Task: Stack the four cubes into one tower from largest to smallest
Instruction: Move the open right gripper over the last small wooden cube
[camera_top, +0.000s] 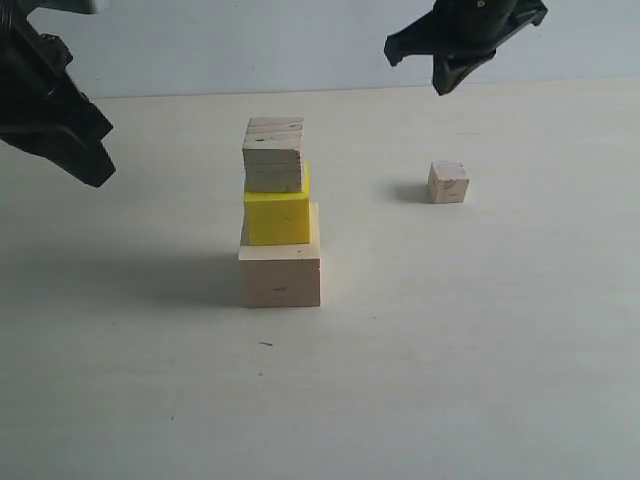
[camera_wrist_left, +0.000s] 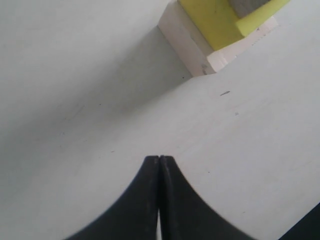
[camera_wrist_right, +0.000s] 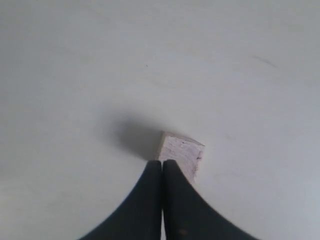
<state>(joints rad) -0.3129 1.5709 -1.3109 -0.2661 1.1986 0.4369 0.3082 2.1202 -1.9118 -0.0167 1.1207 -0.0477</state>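
Note:
Three cubes stand stacked mid-table: a large pale wooden cube (camera_top: 280, 276) lowest, a yellow cube (camera_top: 277, 216) on it, a grain-lined wooden cube (camera_top: 273, 154) on top. The large cube (camera_wrist_left: 195, 42) and yellow cube (camera_wrist_left: 220, 20) also show in the left wrist view. The small pale cube (camera_top: 447, 182) sits alone on the table to the right; the right wrist view shows the small cube (camera_wrist_right: 181, 153) just beyond the fingertips. My right gripper (camera_top: 441, 84) hangs above and behind it, its jaws (camera_wrist_right: 162, 162) shut and empty. My left gripper (camera_top: 95, 170) hovers left of the stack, shut (camera_wrist_left: 159, 158) and empty.
The pale tabletop (camera_top: 480, 340) spreads around the stack, with a light wall (camera_top: 300, 40) behind its far edge. A small dark speck (camera_top: 265, 344) lies in front of the stack.

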